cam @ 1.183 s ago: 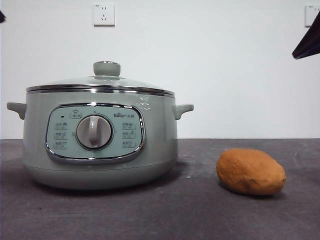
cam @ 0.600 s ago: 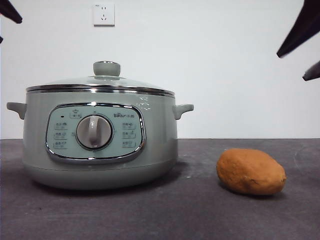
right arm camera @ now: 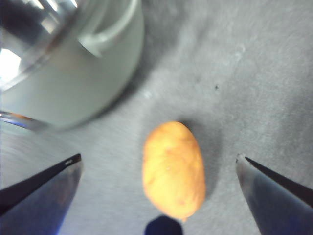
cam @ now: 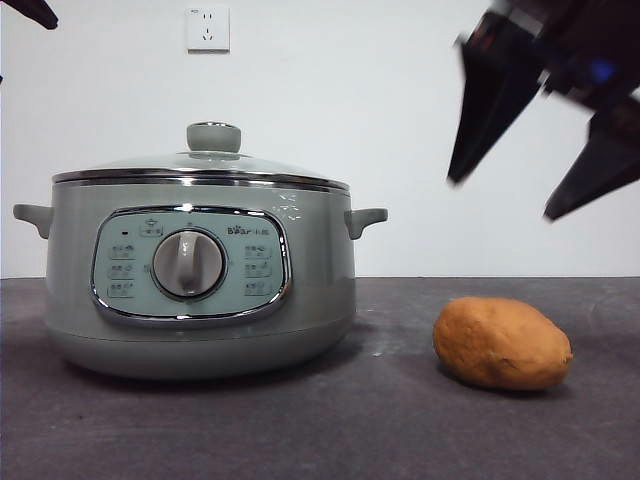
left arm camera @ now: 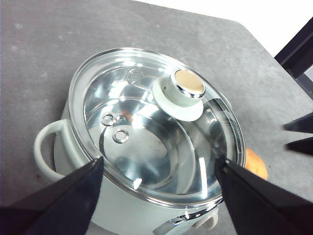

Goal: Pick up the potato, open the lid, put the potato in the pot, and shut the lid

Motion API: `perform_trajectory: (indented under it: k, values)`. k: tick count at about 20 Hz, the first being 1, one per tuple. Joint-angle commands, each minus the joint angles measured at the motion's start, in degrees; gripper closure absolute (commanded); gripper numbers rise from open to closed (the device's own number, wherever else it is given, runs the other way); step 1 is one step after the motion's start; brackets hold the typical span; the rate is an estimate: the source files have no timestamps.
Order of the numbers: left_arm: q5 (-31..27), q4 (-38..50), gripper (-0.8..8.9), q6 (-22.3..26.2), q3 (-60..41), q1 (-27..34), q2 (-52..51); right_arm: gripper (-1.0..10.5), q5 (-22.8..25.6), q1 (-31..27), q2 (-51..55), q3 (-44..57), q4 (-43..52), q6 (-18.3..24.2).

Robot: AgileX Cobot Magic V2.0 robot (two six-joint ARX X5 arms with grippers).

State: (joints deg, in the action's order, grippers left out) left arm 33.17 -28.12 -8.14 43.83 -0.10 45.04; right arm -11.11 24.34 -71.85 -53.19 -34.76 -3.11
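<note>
Both wide-open, empty grippers: right gripper [cam: 510,195] blurred above the potato [cam: 502,343], left gripper [left arm camera: 156,164] over the lid [left arm camera: 156,122].

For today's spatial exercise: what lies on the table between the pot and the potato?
Nothing: in the front view only bare dark table separates the pot from the potato.

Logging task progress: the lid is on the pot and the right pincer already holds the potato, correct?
Not quite. The lid is on the pot, but the right pincer is open above the potato, not holding it, as the right wrist view shows.
</note>
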Motion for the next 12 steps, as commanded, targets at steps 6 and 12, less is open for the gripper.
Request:
perform_trajectory:
  k: [6,12]
  values:
    - [-0.13,0.59,4.32,0.24,0.15,0.11,-0.07,4.2,2.64,2.73,-14.23,-0.76,1.07,4.46]
    - [-0.13,0.50,4.32,0.24,0.15,0.11,-0.07,6.9,2.58,2.73,-18.69,-0.76,2.97,5.18]
